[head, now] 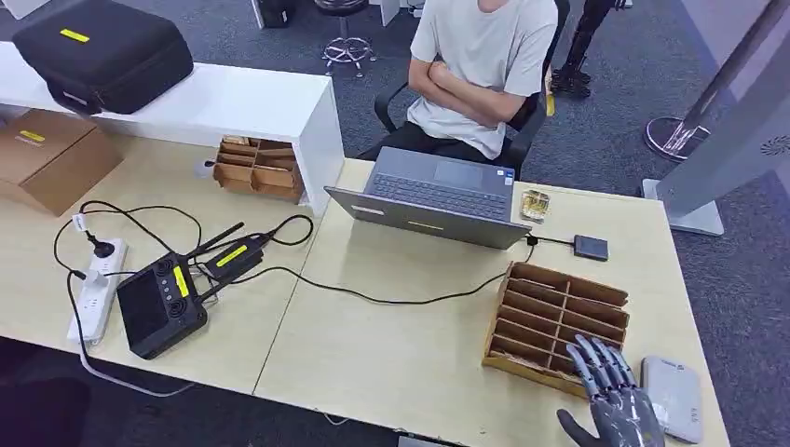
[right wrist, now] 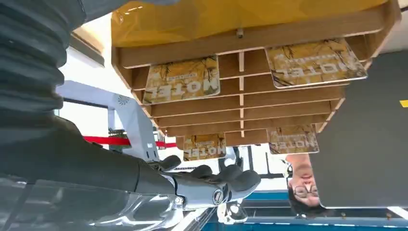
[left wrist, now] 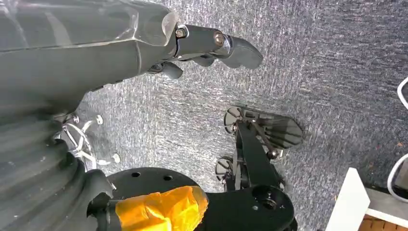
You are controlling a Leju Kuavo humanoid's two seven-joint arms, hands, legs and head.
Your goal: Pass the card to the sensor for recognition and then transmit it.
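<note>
from the head view, my right hand (head: 613, 400) sits at the near edge of the rack (head: 556, 323), fingers spread and released, holding nothing. just right of the rack lies the grey sensor (head: 673, 396). beyond the rack stands the laptop (head: 436, 196), and a person (head: 484, 65) sits behind it with arms folded. one card (head: 535, 205) lies on the table (head: 391, 345) just right of the laptop, well apart from the rack. a small black box (head: 591, 247) lies between that card and the rack.

in the left wrist view, my left hand (left wrist: 211, 45) hangs over grey carpet (left wrist: 337, 62), fingers held out nearly straight, nothing in them.

in the right wrist view, my right hand's fingers (right wrist: 226, 180) reach toward the rack (right wrist: 250, 72), apart and holding nothing. cards (right wrist: 183, 79) stand in several of the rack's slots, the laptop's back (right wrist: 365, 134) beside them.
</note>
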